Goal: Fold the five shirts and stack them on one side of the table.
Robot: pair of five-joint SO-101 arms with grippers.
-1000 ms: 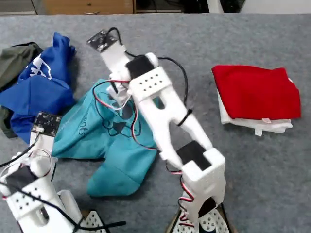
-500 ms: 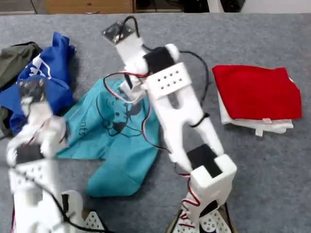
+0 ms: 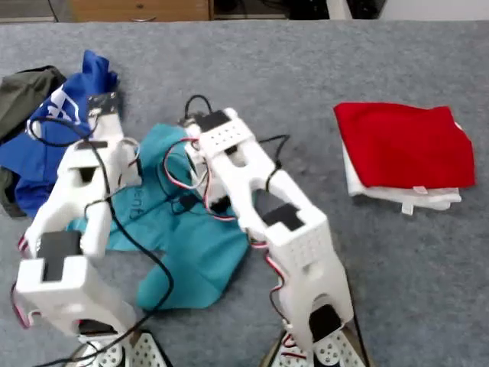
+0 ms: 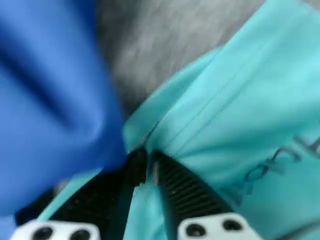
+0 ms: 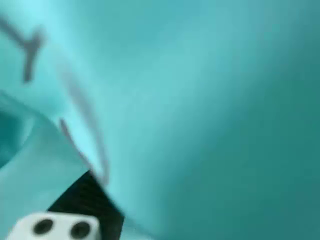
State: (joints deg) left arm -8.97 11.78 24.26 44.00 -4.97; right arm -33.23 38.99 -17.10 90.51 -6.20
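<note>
The left gripper (image 4: 147,162) is pinching down narrow on a hemmed edge of the teal shirt (image 3: 183,237). Its black fingers (image 4: 177,185) are meeting at the tips, with cloth running between them. Just beside this gripper the blue shirt (image 4: 50,100) is lying blurred; whether it is touching the pinch point or only overlapping it, cannot tell. A strip of bare grey table (image 4: 150,45) is showing just beyond the tips.

The right gripper (image 5: 85,200) is sitting pressed close into teal cloth; wide or narrow, cannot tell. In the high view both arms are covering the far part of the teal shirt, so its outline there is hard to make out. Its near lobe is spreading back between the two arm bases.

Beyond the blue shirt from the left gripper, the dark green shirt (image 3: 23,92) is lying cut off at the frame edge. The red shirt (image 3: 405,145) is resting folded on the white shirt (image 3: 397,197), well apart from the right gripper on its outer side. Open table is lying between them, and more is running past both grippers to the far edge.
</note>
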